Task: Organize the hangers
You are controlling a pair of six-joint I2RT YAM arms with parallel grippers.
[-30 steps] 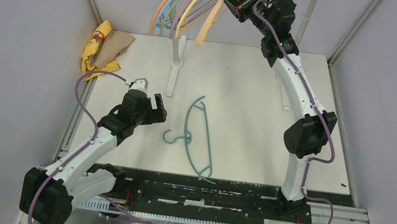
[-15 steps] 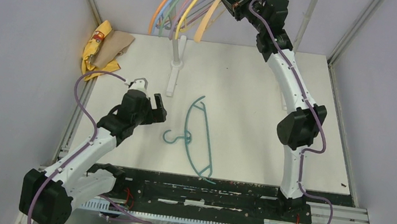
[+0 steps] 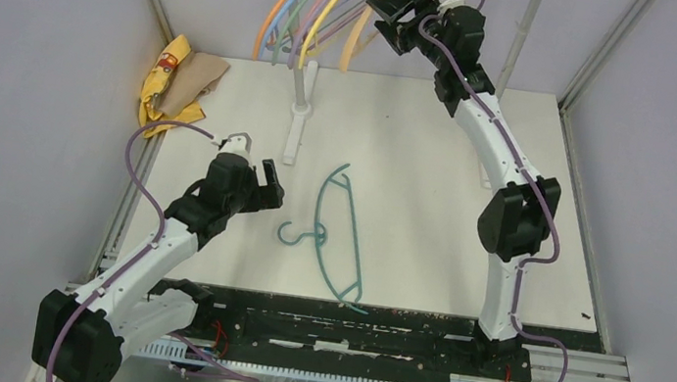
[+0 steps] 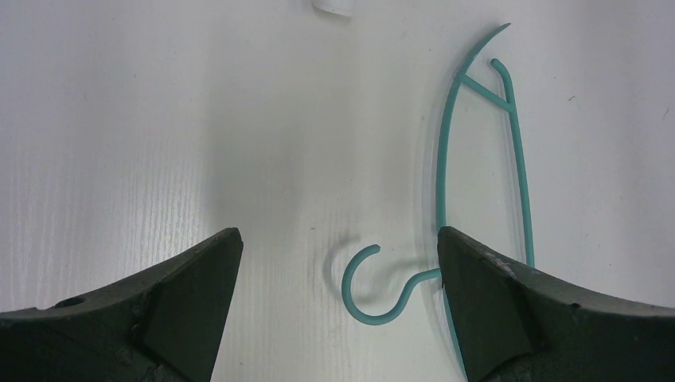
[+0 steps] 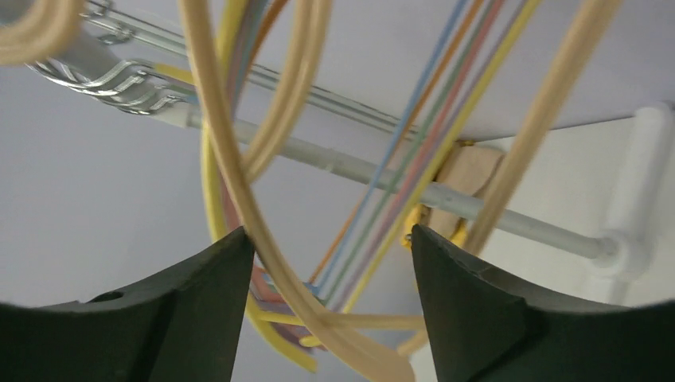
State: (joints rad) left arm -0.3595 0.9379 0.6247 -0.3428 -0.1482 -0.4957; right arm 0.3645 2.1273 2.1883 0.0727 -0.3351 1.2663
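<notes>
Teal plastic marks the only work left. One teal hanger (image 3: 318, 210) lies flat near the middle of the counter (image 3: 437, 164), a little toward the near edge, with its hook turned toward the left edge. All the other hangers (image 3: 314, 10), in orange, blue, yellow, pink and peach, hang together on the rack rail (image 5: 374, 171) above the far edge. I judge the task almost finished, with this one piece yet to be lifted and hung.

On the left arm (image 3: 215, 199) the jaws are wide apart and hold nothing. They hover just beside the hook, on its left-edge side. In the left wrist view the right-hand jaw covers part of the hanger, so I cannot tell if it touches.

On the right arm (image 3: 483, 111) the jaws are also wide apart, raised to the hanging bunch. A peach hanger (image 5: 215, 143) passes between them, but it is not clamped.

Several things stay unclear. The top view cuts off the hooks of the bunch, so their exact number and order on the rail cannot be read. A yellow and brown cloth (image 3: 172, 75) lies crumpled at the far left corner.
</notes>
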